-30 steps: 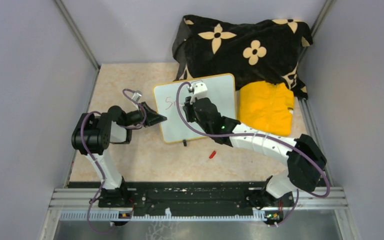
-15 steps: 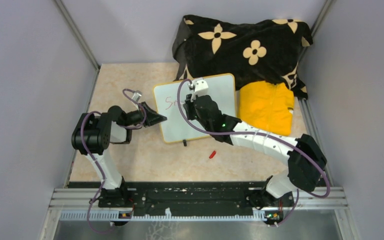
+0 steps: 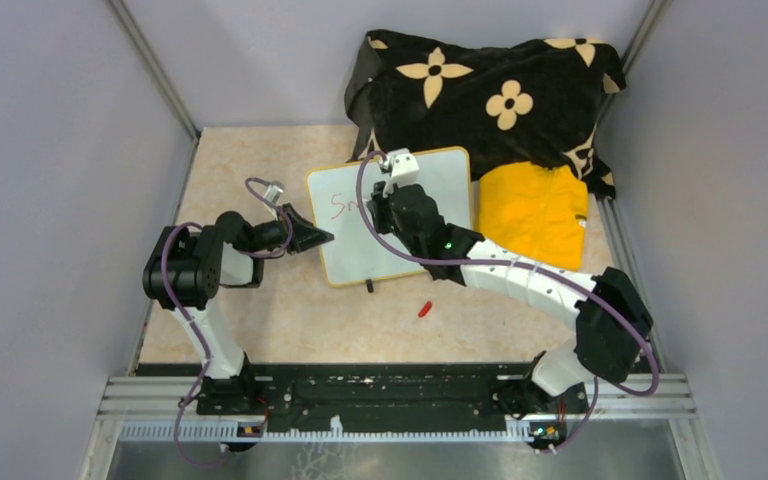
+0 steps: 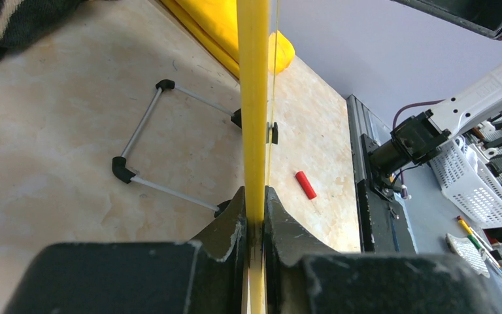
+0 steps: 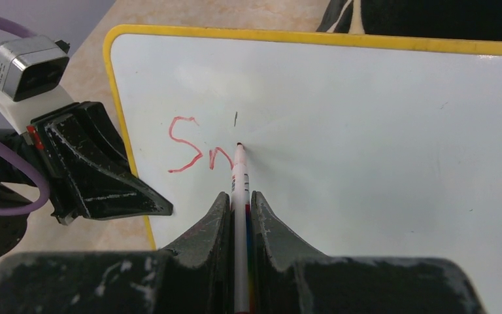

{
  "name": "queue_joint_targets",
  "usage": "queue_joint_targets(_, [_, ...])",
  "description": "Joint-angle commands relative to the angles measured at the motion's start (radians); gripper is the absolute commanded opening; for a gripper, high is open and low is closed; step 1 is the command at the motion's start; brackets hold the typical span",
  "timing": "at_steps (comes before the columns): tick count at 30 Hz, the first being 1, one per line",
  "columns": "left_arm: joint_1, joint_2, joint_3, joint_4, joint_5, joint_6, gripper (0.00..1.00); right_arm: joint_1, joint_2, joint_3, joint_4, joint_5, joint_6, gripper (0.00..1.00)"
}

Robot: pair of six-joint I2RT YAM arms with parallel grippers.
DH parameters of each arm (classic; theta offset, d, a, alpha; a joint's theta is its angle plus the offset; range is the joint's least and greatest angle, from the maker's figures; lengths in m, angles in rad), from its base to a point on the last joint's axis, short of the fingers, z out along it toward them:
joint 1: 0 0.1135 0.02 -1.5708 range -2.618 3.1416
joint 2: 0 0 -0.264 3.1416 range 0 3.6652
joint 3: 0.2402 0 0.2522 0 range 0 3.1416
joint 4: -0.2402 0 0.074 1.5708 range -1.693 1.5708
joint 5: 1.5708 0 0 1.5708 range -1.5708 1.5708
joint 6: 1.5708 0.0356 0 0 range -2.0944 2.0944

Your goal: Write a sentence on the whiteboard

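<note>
Left jaws: pinched on the whiteboard (image 4: 253, 98) at its yellow left edge, so I steady it against writing pressure.
Right jaws: clamped on the marker (image 5: 239, 173), its tip touching the board.
Sentence (image 5: 195, 152): only red "Sn" so far, upper left.
Whiteboard: propped mid-table (image 3: 260, 170) on its wire stand (image 4: 145, 140), facing me.

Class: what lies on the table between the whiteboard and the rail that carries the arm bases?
One small red cylinder, likely a marker cap; the rest is bare tabletop. The top view shows it.
</note>
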Motion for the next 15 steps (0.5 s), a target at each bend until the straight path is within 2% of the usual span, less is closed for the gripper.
queue_joint_targets(1, [-0.003, 0.013, 0.008, -0.021, 0.002, 0.063, 0.00, -0.033, -0.008, 0.009, -0.002, 0.052, 0.009, 0.00])
queue_joint_targets(15, [-0.003, 0.009, 0.008, -0.022, 0.000, 0.064, 0.00, -0.037, -0.059, -0.068, -0.024, 0.059, 0.026, 0.00])
